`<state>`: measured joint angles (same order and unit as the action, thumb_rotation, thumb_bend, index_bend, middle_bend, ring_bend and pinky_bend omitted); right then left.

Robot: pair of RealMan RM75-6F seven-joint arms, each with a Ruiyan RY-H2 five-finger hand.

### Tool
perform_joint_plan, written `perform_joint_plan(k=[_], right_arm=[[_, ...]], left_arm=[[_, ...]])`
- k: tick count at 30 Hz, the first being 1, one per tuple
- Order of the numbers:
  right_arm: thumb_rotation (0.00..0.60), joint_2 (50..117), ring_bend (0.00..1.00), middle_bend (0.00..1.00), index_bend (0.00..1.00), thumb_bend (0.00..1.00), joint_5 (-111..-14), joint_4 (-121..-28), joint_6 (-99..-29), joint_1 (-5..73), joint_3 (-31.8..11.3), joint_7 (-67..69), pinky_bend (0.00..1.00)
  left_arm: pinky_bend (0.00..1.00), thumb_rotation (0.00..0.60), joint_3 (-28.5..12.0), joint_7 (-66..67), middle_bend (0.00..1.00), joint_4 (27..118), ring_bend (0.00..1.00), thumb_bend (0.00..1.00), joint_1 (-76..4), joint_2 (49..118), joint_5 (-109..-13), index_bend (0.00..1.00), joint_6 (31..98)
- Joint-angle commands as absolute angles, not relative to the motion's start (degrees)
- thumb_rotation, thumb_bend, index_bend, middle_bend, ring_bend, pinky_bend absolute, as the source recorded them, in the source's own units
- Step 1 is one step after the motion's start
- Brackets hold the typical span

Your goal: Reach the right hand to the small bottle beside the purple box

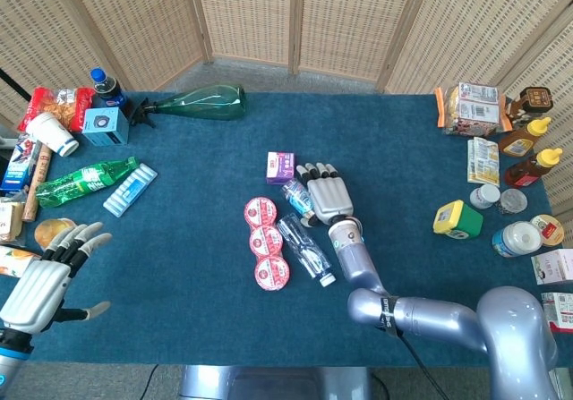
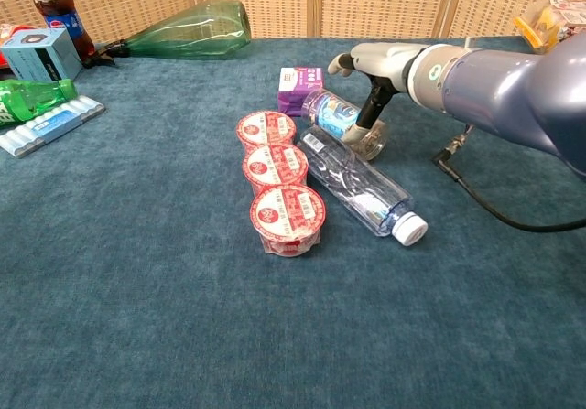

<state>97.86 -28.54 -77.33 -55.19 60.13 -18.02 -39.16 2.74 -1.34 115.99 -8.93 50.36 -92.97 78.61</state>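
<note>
The small bottle lies on its side just below the purple box at the table's middle. My right hand is spread over the bottle's right side, fingers stretched toward the box. In the chest view its thumb reaches down and touches the bottle's near end. It grips nothing. My left hand hovers with fingers apart at the near left edge, holding nothing.
A larger clear bottle lies slanted beside three red-lidded cups. A green glass bottle lies at the back. Jars and sauce bottles crowd the right edge; snacks and drinks fill the left.
</note>
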Motion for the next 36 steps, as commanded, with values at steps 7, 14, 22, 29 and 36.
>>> perform_joint_plan(k=[7,14,22,29,36], right_arm=[[0.576,96.7,0.00,0.00,0.00,0.00,-28.1,-72.8,-53.4,59.6,-18.2,-37.2,0.00],[0.579,94.5,0.00,0.00,0.00,0.00,-27.7,-70.6,-52.1,58.8,-18.5,-36.0,0.00],[0.577,93.8,0.00,0.00,0.00,0.00,-27.8,-72.5,-51.5,58.8,-17.8,-36.1,0.00],[0.577,96.3,0.00,0.04,0.00,0.00,-25.8,-70.7,-50.5,60.9,-17.4,-38.0,0.00],[0.600,99.1,0.50,0.58,0.30,0.00,-25.4,-68.3,-51.1,62.2,-17.2,-39.0,0.42]], left_arm=[[0.00,0.600,2.5,-1.3,0.00,116.0,0.00,0.10,-9.1,50.6,-92.9,0.14,78.5],[0.00,0.600,2.4,-1.0,0.00,116.3,0.00,0.10,-9.3,50.7,-92.6,0.14,78.1],[0.00,0.600,2.4,-0.6,0.00,116.5,0.00,0.10,-9.3,50.8,-93.1,0.14,78.3],[0.00,0.600,2.7,-1.1,0.00,116.3,0.00,0.10,-8.6,50.4,-92.9,0.14,79.0],[0.00,0.600,2.8,-1.7,0.00,115.7,0.00,0.10,-8.4,50.6,-92.9,0.14,79.1]])
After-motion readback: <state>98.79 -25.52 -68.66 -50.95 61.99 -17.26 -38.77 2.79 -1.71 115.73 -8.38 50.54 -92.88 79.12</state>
